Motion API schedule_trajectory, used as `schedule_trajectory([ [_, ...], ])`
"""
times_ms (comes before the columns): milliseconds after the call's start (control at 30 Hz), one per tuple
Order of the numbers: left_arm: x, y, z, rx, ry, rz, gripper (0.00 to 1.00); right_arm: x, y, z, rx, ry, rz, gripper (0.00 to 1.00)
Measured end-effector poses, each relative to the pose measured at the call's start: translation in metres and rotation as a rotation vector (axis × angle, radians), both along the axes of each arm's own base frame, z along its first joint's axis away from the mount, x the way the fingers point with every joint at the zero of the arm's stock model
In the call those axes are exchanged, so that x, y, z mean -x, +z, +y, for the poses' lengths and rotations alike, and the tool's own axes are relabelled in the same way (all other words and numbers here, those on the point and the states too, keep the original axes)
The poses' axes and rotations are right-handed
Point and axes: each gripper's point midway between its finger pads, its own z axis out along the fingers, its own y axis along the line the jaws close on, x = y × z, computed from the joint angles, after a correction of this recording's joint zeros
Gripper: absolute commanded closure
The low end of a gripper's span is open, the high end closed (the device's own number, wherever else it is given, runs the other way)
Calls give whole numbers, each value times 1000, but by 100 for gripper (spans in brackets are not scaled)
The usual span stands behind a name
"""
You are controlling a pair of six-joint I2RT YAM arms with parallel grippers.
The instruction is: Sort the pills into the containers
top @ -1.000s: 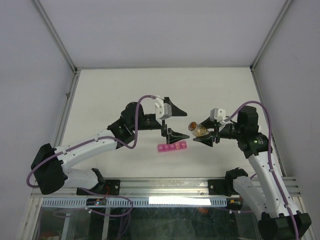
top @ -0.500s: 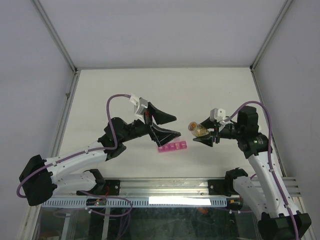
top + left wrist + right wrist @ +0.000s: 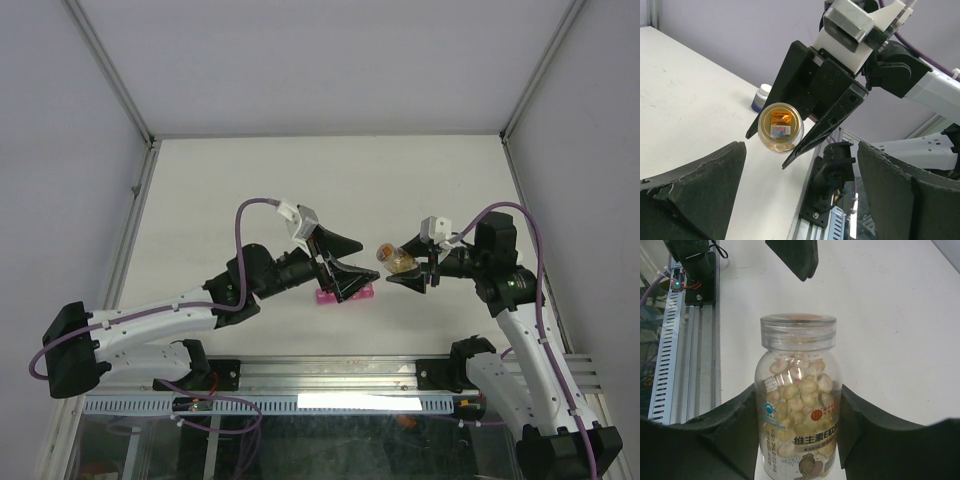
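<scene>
Top external view: sorting looks barely begun, and no pill shows outside the bottle.
Your right end effector (image 3: 415, 270) is clamped partway closed around the pill bottle (image 3: 396, 260), cap on, held tipped in the air at 2 o'clock from the containers (image 3: 322, 296) on the desk (image 3: 300, 180). Your left end effector (image 3: 348, 264) gapes wide and empty over that strip. Uncapping and every pill remain, I judge.

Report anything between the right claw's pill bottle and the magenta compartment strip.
The open left claw covers part of the magenta translucent compartment strip, blocking it from the clear pill bottle in the right claw.
</scene>
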Motion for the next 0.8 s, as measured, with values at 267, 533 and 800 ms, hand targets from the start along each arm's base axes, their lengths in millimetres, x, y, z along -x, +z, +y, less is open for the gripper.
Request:
schedule_trajectory([
  [267,-10,-5,-11,-28,23,43,14,-1,1,-1,-1,-4,-6,100],
  [533,-25,-4,-31,-95,47,81,26,-2,1,-1,-1,-8,-7,100],
  [800,-30,-18,-45,-168,41,111,46,-2,1,-1,-1,-8,-7,100],
])
